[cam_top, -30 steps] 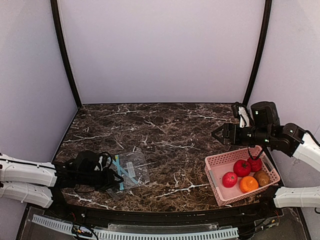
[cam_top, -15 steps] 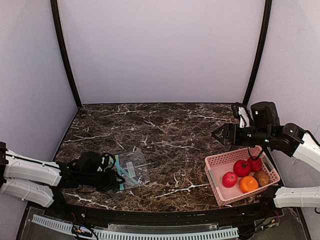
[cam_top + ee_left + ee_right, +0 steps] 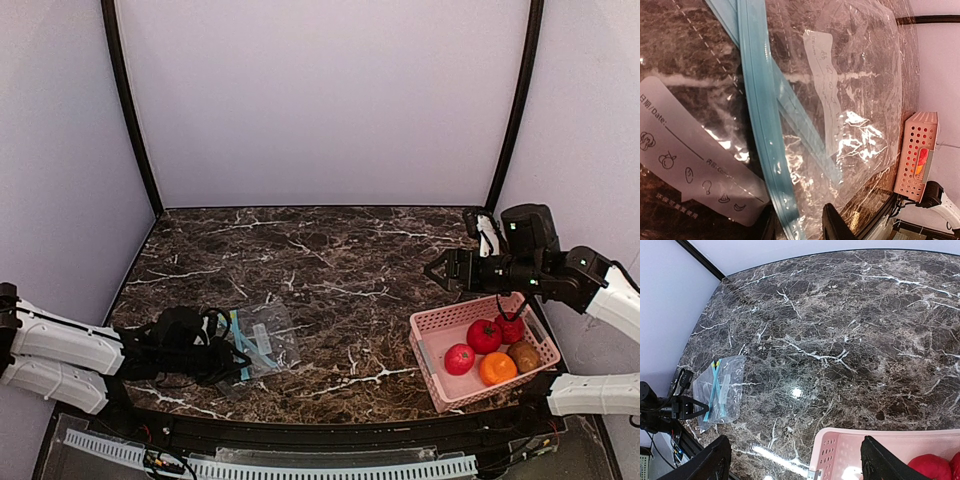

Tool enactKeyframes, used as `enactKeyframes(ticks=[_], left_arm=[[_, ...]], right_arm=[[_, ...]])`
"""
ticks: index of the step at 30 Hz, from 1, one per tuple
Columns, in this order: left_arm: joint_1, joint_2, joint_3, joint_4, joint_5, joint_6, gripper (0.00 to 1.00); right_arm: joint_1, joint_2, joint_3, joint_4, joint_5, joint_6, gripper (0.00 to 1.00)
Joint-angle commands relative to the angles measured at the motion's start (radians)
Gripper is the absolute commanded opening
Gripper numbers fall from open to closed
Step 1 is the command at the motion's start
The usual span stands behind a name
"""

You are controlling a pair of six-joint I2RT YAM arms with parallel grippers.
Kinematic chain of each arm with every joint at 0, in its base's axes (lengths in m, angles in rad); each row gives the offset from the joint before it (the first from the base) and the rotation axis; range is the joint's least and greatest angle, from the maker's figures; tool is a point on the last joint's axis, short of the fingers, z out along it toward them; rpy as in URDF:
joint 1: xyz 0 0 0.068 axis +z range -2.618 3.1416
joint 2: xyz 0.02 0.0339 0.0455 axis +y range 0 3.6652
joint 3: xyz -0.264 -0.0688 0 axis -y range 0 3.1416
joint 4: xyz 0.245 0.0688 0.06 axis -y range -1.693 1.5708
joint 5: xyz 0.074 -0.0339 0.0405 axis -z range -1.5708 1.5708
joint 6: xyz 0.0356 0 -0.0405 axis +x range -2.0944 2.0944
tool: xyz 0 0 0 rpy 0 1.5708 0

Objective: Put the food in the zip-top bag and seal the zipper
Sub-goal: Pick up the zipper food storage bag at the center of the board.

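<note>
Glossy red and orange fruits [image 3: 484, 335] in basket [image 3: 418, 340], 4 o'clock; right claw [image 3: 432, 270] spread; left claw [image 3: 233, 351] state unclear, now slightly nearer 3 o'clock.

red fruits [image 3: 484, 336] 3 | orange [image 3: 497, 368] 1 | kiwi [image 3: 523, 355]? 1 | bags 2 | basket [image 3: 430, 362] 1

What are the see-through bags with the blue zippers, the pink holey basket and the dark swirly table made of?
The clear zip-top bags look like thin glossy plastic film: they crinkle, glint and are see-through. The pink perforated basket seems stiff moulded plastic, with even rows of holes. The dark white-veined tabletop looks like polished marble with bright reflections, though possibly printed laminate.
</note>
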Motion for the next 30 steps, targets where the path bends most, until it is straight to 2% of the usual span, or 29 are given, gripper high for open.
enactKeyframes(ticks=[1,5,11,18,20,23,30], left_arm=[[-0.003,0.025,-0.027,0.016,-0.012,-0.021,0.31],[-0.003,0.049,-0.028,0.054,-0.013,-0.024,0.27],[-0.003,0.105,-0.028,0.097,-0.02,-0.032,0.03],[-0.003,0.09,-0.014,0.134,-0.033,0.017,0.01],[-0.003,0.062,-0.007,0.144,-0.033,0.064,0.01],[-0.003,-0.01,0.038,0.125,-0.001,0.211,0.01],[-0.008,-0.127,0.177,-0.056,0.133,0.528,0.01]], right_arm=[[0.009,-0.008,0.027,-0.003,0.016,0.003,0.88],[0.009,-0.006,0.028,-0.005,0.018,0.002,0.88],[0.009,-0.008,0.033,-0.02,0.02,0.001,0.88],[0.009,-0.017,0.033,-0.034,0.021,0.0,0.88],[0.009,-0.019,0.035,-0.035,0.021,0.0,0.88],[0.009,-0.021,0.038,-0.028,0.001,-0.009,0.88],[0.009,0.003,0.003,0.093,-0.147,-0.041,0.92]])
